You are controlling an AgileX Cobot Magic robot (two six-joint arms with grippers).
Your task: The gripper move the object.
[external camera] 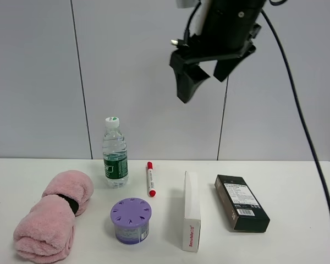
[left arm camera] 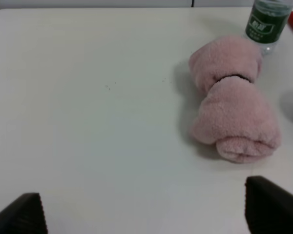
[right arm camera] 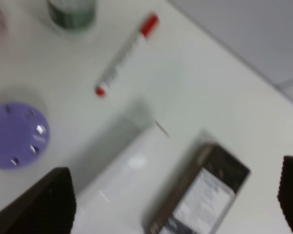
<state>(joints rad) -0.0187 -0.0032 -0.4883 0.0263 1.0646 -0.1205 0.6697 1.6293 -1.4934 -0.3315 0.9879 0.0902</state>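
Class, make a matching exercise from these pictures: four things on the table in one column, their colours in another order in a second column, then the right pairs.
Things:
1. rolled towel
2. round jar
3. marker
4. flat box at the right

Colours:
A. black
B. white with red ends
C. pink
D. purple

Pairs: 1-C, 2-D, 3-B, 4-A

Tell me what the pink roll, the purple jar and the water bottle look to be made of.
The pink roll looks like soft terry or fleece cloth: fuzzy, matte pile, cinched by a black band. The purple jar appears to be matte plastic, with a moulded lid showing slots. The water bottle looks like clear, glossy plastic with a white cap and green label.
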